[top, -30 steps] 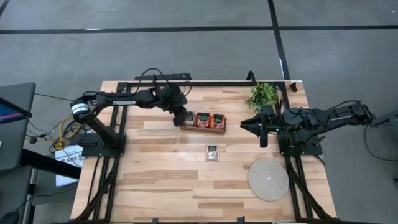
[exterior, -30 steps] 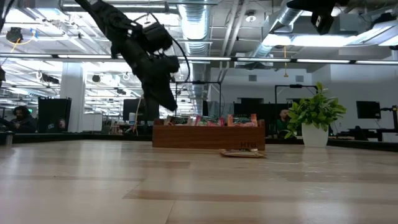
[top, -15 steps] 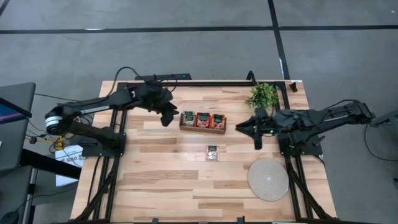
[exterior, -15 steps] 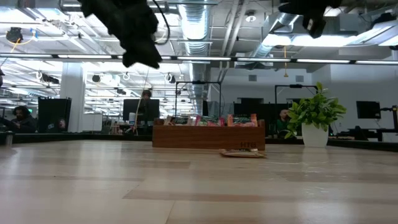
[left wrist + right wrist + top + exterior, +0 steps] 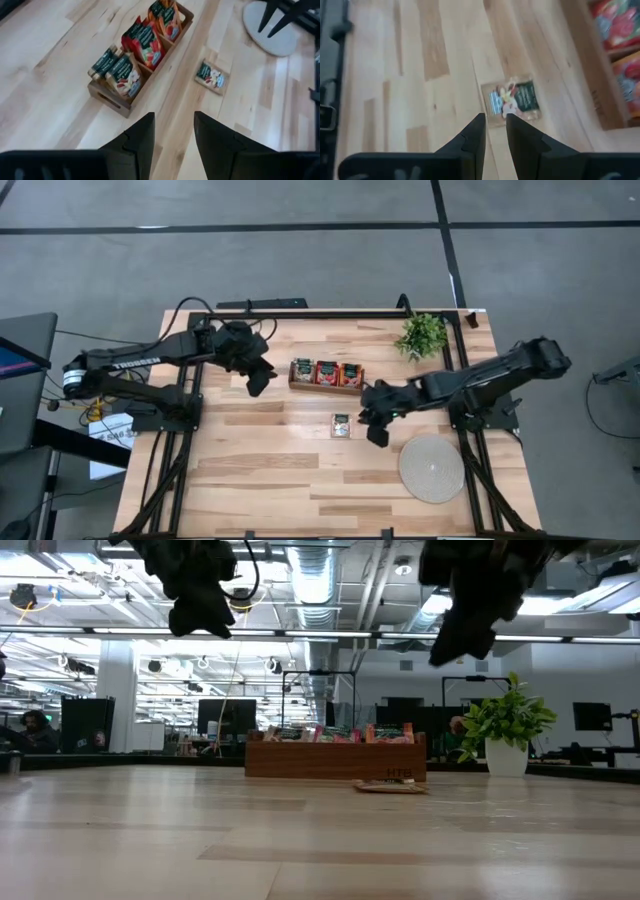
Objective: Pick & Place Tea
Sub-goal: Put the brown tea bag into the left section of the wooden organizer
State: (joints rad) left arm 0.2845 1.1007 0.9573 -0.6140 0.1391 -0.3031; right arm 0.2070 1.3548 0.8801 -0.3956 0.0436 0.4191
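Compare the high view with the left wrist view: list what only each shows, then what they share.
Only the high view: the green plant, both whole arms, and the right gripper beside the loose sachet.
Only the left wrist view: the left gripper close up, fingers apart and empty, and the sachets' printed faces in the tray's three compartments.
Both: the wooden tray, the loose sachet, the round mat and the table.

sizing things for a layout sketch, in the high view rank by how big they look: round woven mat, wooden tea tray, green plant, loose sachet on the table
1. round woven mat
2. wooden tea tray
3. green plant
4. loose pale sachet, clearly the smallest
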